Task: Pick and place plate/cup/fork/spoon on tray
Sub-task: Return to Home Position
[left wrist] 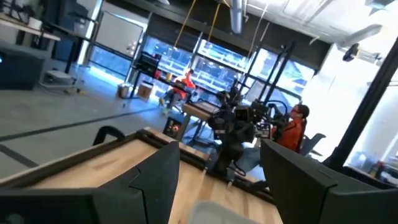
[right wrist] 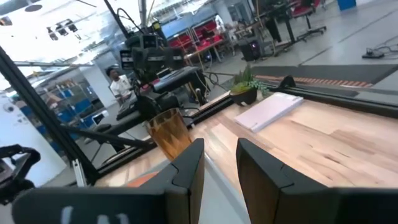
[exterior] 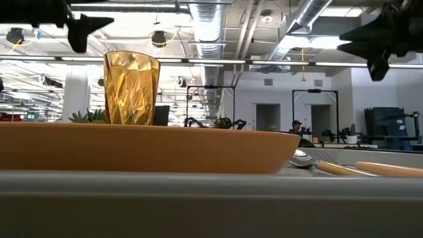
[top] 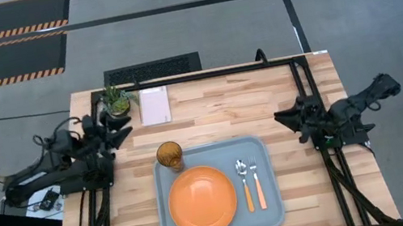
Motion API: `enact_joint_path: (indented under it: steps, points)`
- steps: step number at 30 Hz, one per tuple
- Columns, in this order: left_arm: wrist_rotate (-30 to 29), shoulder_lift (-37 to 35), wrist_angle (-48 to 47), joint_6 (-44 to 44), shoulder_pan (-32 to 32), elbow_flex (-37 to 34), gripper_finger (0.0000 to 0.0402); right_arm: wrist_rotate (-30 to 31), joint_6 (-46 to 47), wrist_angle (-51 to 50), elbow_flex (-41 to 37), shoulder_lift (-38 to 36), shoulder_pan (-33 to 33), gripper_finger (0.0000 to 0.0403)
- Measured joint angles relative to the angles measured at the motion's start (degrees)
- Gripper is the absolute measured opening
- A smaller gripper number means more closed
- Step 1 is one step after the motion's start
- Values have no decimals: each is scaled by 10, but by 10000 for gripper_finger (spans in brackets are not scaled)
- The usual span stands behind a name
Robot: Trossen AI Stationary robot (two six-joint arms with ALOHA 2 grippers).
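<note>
While both arms hang back at the table's (top: 219,118) sides, the tray (top: 217,192) carries everything: the plate (top: 202,201) sits centre, the cup (top: 169,155) upright at its far left corner, and the spoon (top: 244,183) and fork (top: 257,182) lie side by side right of the plate. The left tool (top: 118,129) is open, holding nothing; the right tool (top: 284,117) stands parted and empty too.

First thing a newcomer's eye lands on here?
The round flat orange plate, filling the left half of the pale grey-blue rectangular tray. The amber ribbed tumbler stands on the tray's back-left corner; the orange-handled spoon and fork lie side by side right of the plate. Both arms wait at the table's sides.
</note>
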Motion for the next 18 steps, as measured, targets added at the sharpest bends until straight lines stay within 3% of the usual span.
enact_joint_path:
  steps: [8,18]
  points:
    - [-5,-23,57,-14,-16,-88,213,0,-21,18,-51,-51,6,118]
    - [-18,-57,60,-20,-43,-141,212,-2,-66,72,-89,-45,5,118]
